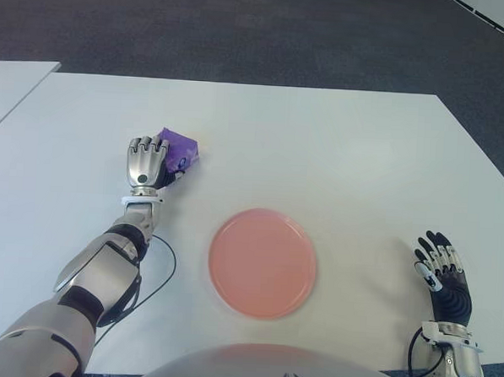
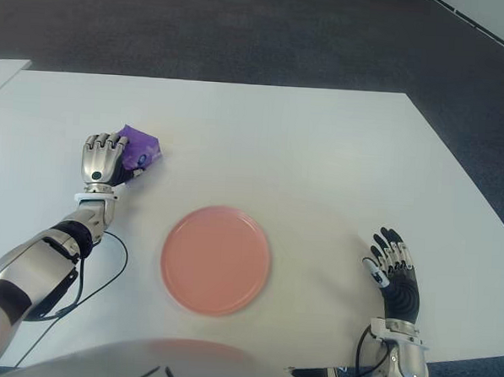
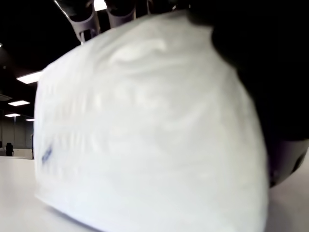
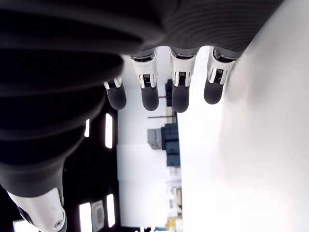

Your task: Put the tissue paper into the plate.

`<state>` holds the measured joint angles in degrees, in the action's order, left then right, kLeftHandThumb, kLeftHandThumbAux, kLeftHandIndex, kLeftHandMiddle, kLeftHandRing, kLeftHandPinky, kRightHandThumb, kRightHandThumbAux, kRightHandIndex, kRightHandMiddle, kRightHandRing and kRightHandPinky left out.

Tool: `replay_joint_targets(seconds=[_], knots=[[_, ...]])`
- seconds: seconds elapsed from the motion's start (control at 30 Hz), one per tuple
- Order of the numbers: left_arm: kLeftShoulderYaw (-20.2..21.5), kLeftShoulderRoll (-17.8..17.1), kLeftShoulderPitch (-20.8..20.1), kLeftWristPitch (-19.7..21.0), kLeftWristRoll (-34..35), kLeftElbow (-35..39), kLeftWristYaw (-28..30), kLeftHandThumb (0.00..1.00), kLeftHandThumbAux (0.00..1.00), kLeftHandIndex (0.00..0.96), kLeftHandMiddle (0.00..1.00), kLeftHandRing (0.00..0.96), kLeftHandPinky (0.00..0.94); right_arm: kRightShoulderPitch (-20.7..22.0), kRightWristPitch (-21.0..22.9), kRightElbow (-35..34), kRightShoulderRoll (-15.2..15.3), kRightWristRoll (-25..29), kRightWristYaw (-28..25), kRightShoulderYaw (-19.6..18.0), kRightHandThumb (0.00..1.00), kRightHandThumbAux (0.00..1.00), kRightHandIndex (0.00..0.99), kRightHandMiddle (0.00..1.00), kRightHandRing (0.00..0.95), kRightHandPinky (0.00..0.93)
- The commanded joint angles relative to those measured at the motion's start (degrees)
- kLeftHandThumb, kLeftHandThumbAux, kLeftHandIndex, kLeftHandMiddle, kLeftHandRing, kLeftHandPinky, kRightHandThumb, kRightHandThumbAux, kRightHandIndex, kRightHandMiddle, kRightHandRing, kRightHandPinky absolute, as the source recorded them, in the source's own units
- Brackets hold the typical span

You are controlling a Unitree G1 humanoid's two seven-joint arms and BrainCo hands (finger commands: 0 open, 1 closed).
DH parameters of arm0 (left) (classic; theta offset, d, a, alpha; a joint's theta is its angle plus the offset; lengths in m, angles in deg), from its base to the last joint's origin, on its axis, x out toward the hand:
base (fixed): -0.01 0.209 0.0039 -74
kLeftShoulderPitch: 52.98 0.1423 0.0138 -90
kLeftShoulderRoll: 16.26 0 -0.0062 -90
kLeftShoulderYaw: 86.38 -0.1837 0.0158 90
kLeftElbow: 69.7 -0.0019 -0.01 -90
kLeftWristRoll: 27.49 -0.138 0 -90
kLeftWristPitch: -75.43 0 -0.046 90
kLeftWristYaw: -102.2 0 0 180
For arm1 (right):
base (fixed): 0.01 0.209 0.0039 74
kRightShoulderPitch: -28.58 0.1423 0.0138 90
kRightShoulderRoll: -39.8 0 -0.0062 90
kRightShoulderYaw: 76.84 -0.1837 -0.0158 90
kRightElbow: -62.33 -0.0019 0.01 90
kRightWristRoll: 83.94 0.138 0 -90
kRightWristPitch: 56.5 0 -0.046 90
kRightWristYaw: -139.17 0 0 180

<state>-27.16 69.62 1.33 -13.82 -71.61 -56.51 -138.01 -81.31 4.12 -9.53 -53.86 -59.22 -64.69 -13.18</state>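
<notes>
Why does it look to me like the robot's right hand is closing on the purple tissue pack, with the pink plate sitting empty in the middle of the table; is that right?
Not quite: it is the left hand that is closing on the purple tissue pack, as the left eye view shows. The right hand shows open, off to the right of the pink plate, holding nothing. The plate is indeed empty, in the middle of the table.

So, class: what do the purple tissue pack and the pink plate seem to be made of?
Tissue pack, under the left hand: likely thin plastic film, judging by its creased, shiny purple wrap. Plate: probably matte plastic, with an even pink colour and a thin raised rim.
</notes>
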Motion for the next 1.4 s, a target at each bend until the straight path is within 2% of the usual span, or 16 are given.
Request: replay_joint_targets(seconds=[0.03, 0.3, 0.33, 0.4, 0.43, 0.5, 0.57, 0.63, 0.7, 0.77, 0.93, 1.03, 1.17, 1.3, 1.4], knots=[[-0.9, 0.7, 1.8, -0.4, -0.7, -1.1, -0.3, 0.754, 0.694, 0.444, 0.756, 0.8, 0.727, 0.0, 2.2, 2.5, -1.0, -0.1, 0.3, 0.4, 0.022, 0.689, 0.108, 0.124, 0.101, 0.109], [-2.2, 0.5, 1.6, -0.5, -1.7, -1.1, -3.0, 0.753, 0.694, 0.444, 0.782, 0.808, 0.734, 0.8, 2.2, 3.5, -0.6, -0.2, 0.3, 0.4, 0.022, 0.689, 0.108, 0.124, 0.101, 0.109], [-2.3, 0.5, 1.6, -0.4, -1.8, -1.1, -3.4, 0.753, 0.694, 0.444, 0.786, 0.809, 0.734, -3.0, 10.6, -9.9, -1.5, 2.3, 8.6, -1.1, 0.022, 0.689, 0.108, 0.124, 0.101, 0.109], [-2.5, 0.5, 1.6, -0.4, -1.9, -1.1, -4.0, 0.752, 0.694, 0.444, 0.792, 0.81, 0.736, -9.8, 23.3, -30.8, -2.6, 7.1, 21.1, -3.6, 0.016, 0.755, 0.179, 0.212, 0.191, 0.177], [-2.6, 0.5, 1.6, -0.4, -1.9, -1.1, -4.2, 0.752, 0.694, 0.444, 0.795, 0.81, 0.737, -12.3, 27.2, -37.5, -3.0, 8.9, 24.8, -4.4, 0.01, 0.784, 0.211, 0.253, 0.232, 0.204], [-2.7, 0.4, 1.6, -0.5, -2.0, -1.1, -4.8, 0.751, 0.694, 0.444, 0.799, 0.812, 0.742, -16.2, 28.4, -42.7, -3.6, 11.6, 25.8, -5.2, 0.005, 0.803, 0.236, 0.283, 0.26, 0.217], [-2.7, 0.5, 1.6, -0.5, -2.1, -1.1, -5.2, 0.751, 0.693, 0.444, 0.802, 0.814, 0.746, -17.3, 28.8, -43.8, -3.9, 12.6, 25.6, -5.4, 0.002, 0.81, 0.247, 0.295, 0.271, 0.22], [-2.7, 0.4, 1.6, -0.5, -2.1, -1.0, -5.7, 0.75, 0.693, 0.444, 0.809, 0.819, 0.754, -15.6, 32.1, -45.6, -3.6, 12.0, 28.3, -3.8, 0.0, 0.807, 0.253, 0.3, 0.274, 0.223], [-2.7, 0.2, 1.7, -0.7, -2.0, -0.9, -6.2, 0.75, 0.693, 0.444, 0.817, 0.824, 0.761, -12.8, 33.7, -43.3, -2.6, 12.2, 28.8, -3.7, 0.0, 0.8, 0.258, 0.304, 0.276, 0.233], [-2.6, 0.2, 1.7, -0.9, -1.9, -0.9, -6.5, 0.75, 0.693, 0.444, 0.823, 0.828, 0.764, -11.9, 34.5, -42.0, -2.0, 12.8, 28.8, -4.3, 0.0, 0.795, 0.262, 0.306, 0.278, 0.24], [-2.2, 0.1, 1.8, -1.8, -1.4, -0.7, -6.7, 0.749, 0.693, 0.444, 0.831, 0.829, 0.767, -13.1, 37.4, -43.5, -3.1, 14.0, 29.8, -4.2, 0.009, 0.776, 0.277, 0.318, 0.284, 0.249], [-1.9, 0.2, 1.8, -2.2, -1.1, -0.7, -6.8, 0.749, 0.693, 0.444, 0.834, 0.831, 0.772, -12.8, 36.8, -42.2, -4.1, 14.0, 28.6, -4.6, 0.014, 0.764, 0.28, 0.319, 0.285, 0.256], [-1.5, 0.2, 1.9, -2.7, -0.6, -0.7, -6.4, 0.749, 0.693, 0.444, 0.841, 0.836, 0.793, -9.9, 38.6, -41.3, -3.8, 12.1, 29.9, -3.7, 0.02, 0.757, 0.287, 0.322, 0.288, 0.258], [-0.8, -0.1, 2.1, -3.8, 0.0, -0.6, -5.6, 0.749, 0.693, 0.443, 0.852, 0.845, 0.814, -10.8, 36.8, -38.0, -4.0, 12.2, 27.3, -5.8, 0.014, 0.767, 0.304, 0.331, 0.298, 0.261], [-0.4, -0.2, 2.1, -4.8, 0.5, -0.5, -5.2, 0.749, 0.693, 0.443, 0.855, 0.848, 0.821, -10.0, 37.2, -37.5, -4.5, 11.9, 27.5, -5.8, 0.005, 0.771, 0.307, 0.331, 0.298, 0.258]])
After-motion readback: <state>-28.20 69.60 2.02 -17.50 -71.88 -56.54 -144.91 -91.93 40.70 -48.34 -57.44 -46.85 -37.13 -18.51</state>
